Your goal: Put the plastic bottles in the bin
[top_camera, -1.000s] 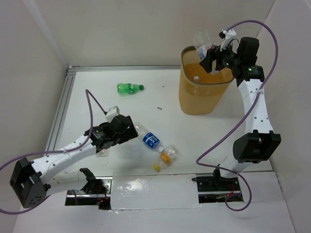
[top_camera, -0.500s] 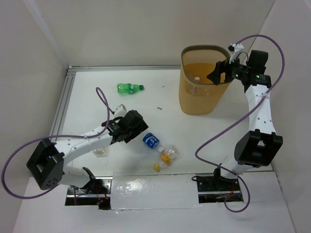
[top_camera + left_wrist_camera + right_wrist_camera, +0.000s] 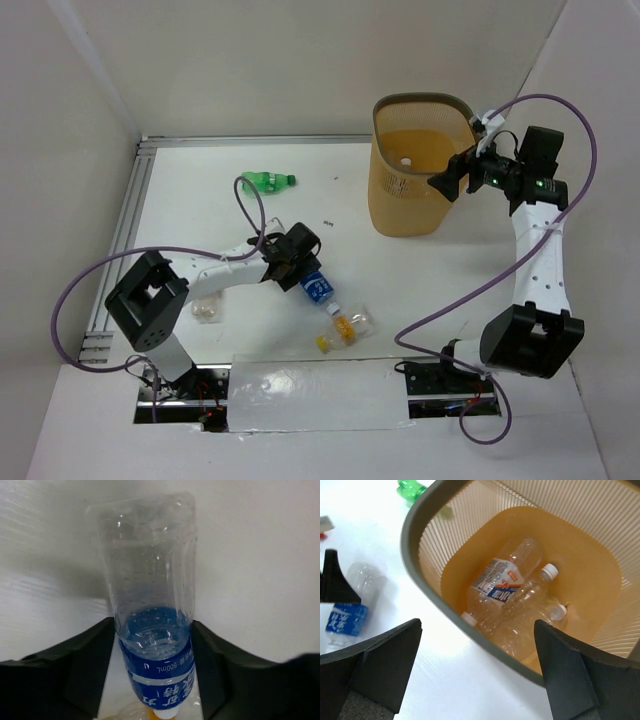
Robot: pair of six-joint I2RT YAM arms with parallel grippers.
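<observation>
A clear bottle with a blue label [image 3: 150, 580] lies on the white table, and my left gripper [image 3: 152, 645] is closing on it, still open, with a finger on either side. From above, the left gripper [image 3: 303, 264] sits over that bottle [image 3: 317, 289] at mid-table. A yellow-labelled bottle [image 3: 350, 324] lies just beyond it. Beside my left forearm there is a clear bottle [image 3: 207, 309], and a green one [image 3: 266, 181] lies at the back. The orange bin [image 3: 410, 205] holds several bottles [image 3: 500, 582]. My right gripper [image 3: 446, 181] hangs open over the bin's rim [image 3: 406, 540], holding nothing.
An aluminium rail [image 3: 122, 235] runs along the table's left edge. White walls close in the left, back and right sides. Purple cables [image 3: 250, 195] loop from both arms. A shiny strip [image 3: 310, 392] covers the near edge between the arm bases.
My left arm swung right over the blue-labelled bottle and its jaws are closing on it. The bottle my right gripper held over the bin is gone from it; that gripper drew back to the right.
</observation>
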